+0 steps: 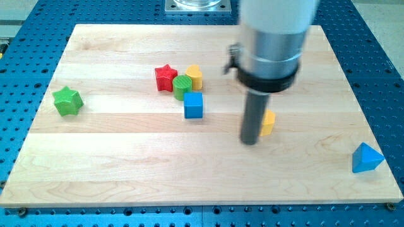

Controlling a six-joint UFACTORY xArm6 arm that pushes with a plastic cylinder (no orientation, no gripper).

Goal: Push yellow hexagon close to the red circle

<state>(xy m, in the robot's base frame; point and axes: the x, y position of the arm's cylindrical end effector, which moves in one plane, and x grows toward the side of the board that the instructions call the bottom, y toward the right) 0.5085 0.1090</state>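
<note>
Camera view: my tip (250, 142), a bare rod holding nothing, rests on the wooden board (126, 170), touching the left side of a yellow block (268, 123). Well to the left cluster a yellow hexagon (194, 77), green cylinder (182, 87), red star (165, 77) and blue cube (193, 105).

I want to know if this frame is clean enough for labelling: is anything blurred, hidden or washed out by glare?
Camera view: lighting is even and soft, no glare on the wooden board; the arm's housing is close and slightly blurred; the rod covers part of a yellow block, so its shape is unclear; my tip shows beside it; the other blocks are sharp with faint shadows.
</note>
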